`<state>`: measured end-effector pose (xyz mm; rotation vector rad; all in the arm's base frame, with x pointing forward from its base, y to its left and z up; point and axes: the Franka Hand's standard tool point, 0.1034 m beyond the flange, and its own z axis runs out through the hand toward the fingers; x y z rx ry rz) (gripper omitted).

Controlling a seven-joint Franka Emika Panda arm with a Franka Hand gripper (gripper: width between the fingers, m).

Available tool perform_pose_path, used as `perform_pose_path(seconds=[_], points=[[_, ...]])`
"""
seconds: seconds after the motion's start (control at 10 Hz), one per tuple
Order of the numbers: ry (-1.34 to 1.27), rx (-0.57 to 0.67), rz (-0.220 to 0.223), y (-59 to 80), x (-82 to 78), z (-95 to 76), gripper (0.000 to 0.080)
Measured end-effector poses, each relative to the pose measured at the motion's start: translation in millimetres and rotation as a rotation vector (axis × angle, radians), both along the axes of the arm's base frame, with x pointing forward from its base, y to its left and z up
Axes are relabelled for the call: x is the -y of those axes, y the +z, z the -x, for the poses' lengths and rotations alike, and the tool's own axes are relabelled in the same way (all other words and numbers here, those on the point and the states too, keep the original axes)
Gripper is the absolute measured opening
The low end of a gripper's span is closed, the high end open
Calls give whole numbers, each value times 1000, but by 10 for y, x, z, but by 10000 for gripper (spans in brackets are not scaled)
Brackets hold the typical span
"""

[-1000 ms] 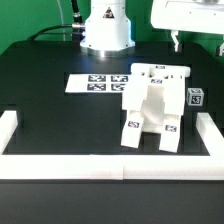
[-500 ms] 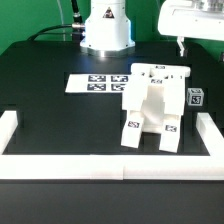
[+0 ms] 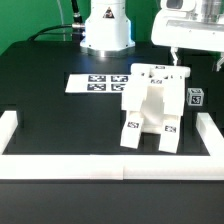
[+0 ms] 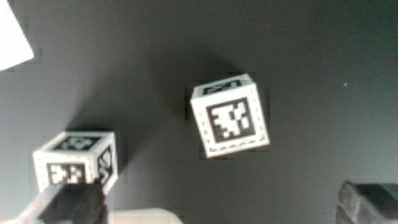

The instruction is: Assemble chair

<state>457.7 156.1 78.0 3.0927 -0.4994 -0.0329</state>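
Observation:
The partly joined chair [image 3: 151, 108] stands right of centre in the exterior view, a chunky white body with tags on its legs and top. A small white tagged peg [image 3: 195, 97] sits on the black table just to its right. My gripper [image 3: 198, 64] hangs open above that peg and the chair's back edge, holding nothing. In the wrist view a tagged white peg [image 4: 231, 118] lies below the camera, and a second tagged white block [image 4: 80, 158] lies near one finger [image 4: 71, 205]. The gripper [image 4: 222, 214] has nothing between its jaws.
The marker board [image 3: 98, 82] lies flat behind the chair, toward the exterior view's left. A low white border wall [image 3: 100, 166] runs along the front, with ends at the left [image 3: 8, 128] and right [image 3: 212, 135]. The robot base [image 3: 105, 30] stands at the back.
The gripper has come down toward the peg and the chair's back, staying open. The chair, the peg and the marker board have not moved.

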Motion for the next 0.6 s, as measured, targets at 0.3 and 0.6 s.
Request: perform_pose_path(seconds=[0.3, 0.6], points=[[-3, -1, 1, -9, -4, 1, 648], [30, 3, 5, -10, 52, -74, 648]])
